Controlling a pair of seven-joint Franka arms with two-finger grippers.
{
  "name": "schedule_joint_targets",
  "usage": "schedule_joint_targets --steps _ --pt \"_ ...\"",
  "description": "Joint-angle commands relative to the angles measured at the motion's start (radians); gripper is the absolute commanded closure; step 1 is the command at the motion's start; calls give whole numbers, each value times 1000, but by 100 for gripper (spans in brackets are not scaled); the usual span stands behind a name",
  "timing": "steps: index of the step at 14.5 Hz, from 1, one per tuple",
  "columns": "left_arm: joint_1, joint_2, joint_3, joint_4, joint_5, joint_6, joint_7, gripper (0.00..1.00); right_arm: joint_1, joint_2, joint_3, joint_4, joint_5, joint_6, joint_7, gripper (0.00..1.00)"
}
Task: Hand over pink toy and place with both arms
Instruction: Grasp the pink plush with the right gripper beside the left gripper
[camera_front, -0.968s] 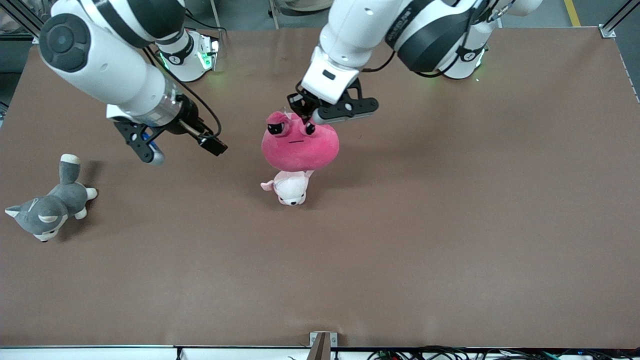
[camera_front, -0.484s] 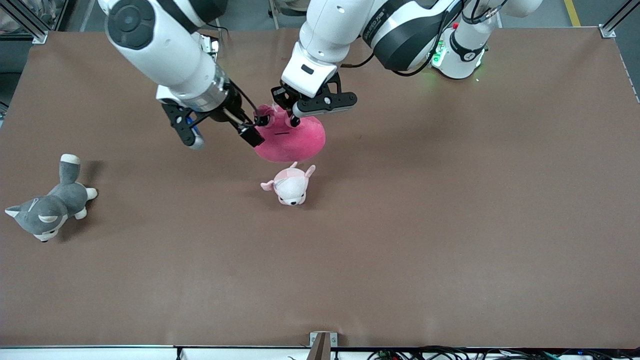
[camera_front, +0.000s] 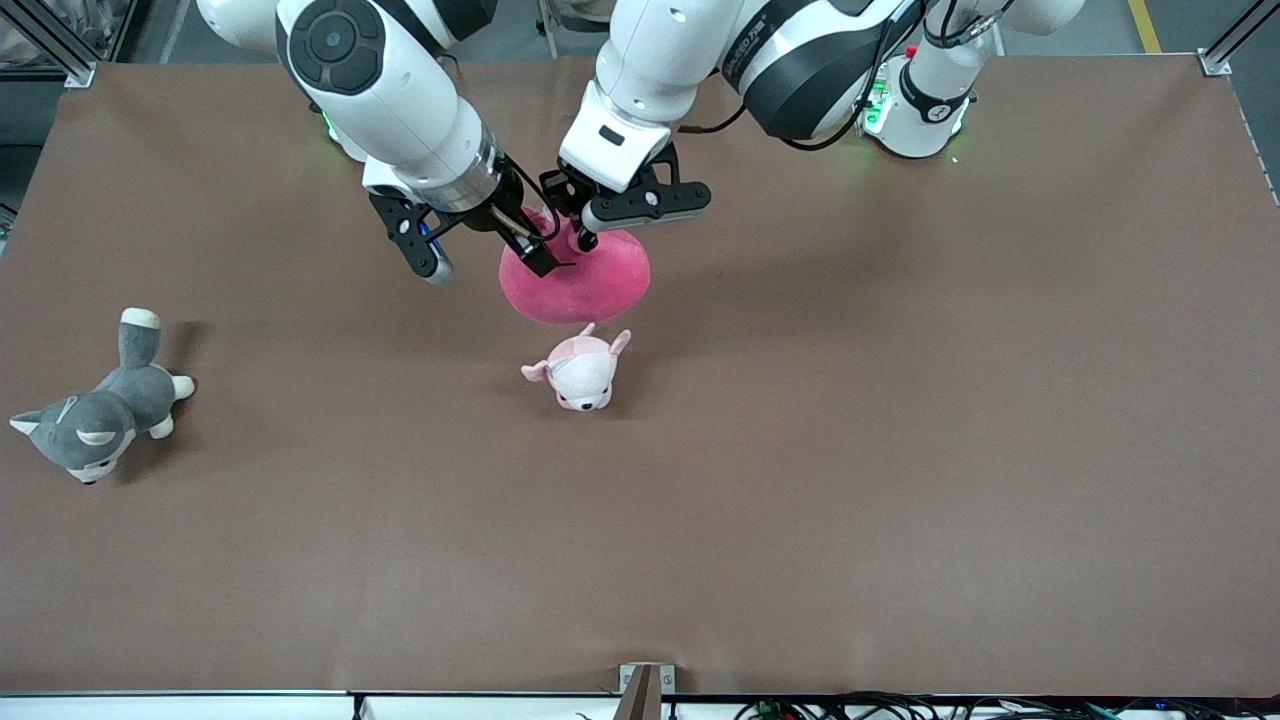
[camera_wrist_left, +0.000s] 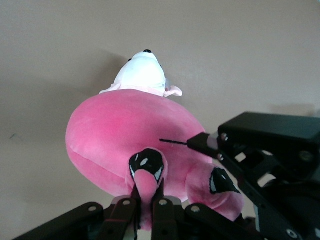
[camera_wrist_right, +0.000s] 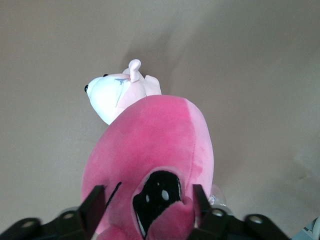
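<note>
**Handover point: both grippers at the eye stalks of the pink toy**

The pink toy (camera_front: 580, 285) hangs in the air over the table (camera_front: 900, 450), well clear of the small pale pink-and-white plush (camera_front: 580, 372) that lies on the table. Its round body droops downward; the two black eye bumps sit at the top.

Left gripper (camera_wrist_left: 146, 202): fingers pressed together on one eye bump, carrying the toy's weight. In the left wrist view the pinch is narrow, on the stalk only.

Right gripper (camera_wrist_right: 145, 205): fingers spread, one on each side of the other eye bump, not yet pinching. In the front view it reaches in from the right arm's end, level with the left gripper (camera_front: 572, 215).

Key relation: the two eye bumps sit side by side, so the grippers are almost touching. Judgement: the right gripper (camera_front: 478, 245) needs only to shut; the left should release after that. Risk: finger collision, or a shallow grip slipping off plush.

No containers in view. A grey-and-white plush cat (camera_front: 95, 415) lies well apart, toward the right arm's end.
</note>
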Motion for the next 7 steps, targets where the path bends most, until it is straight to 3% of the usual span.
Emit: schedule_joint_targets --steps 1,2,3,7 --pt "-11 8 8 30 -4 -2 -14 95 10 -24 -11 -25 18 9 18 83" --pt "-11 8 8 30 -4 -2 -14 95 8 -24 -11 -25 19 8 18 95" --pt "-10 8 8 28 -1 -2 -14 95 7 -24 -11 -25 19 8 18 98" --pt "-11 9 8 27 1 -4 -12 95 -7 -29 -18 -23 19 3 5 100"
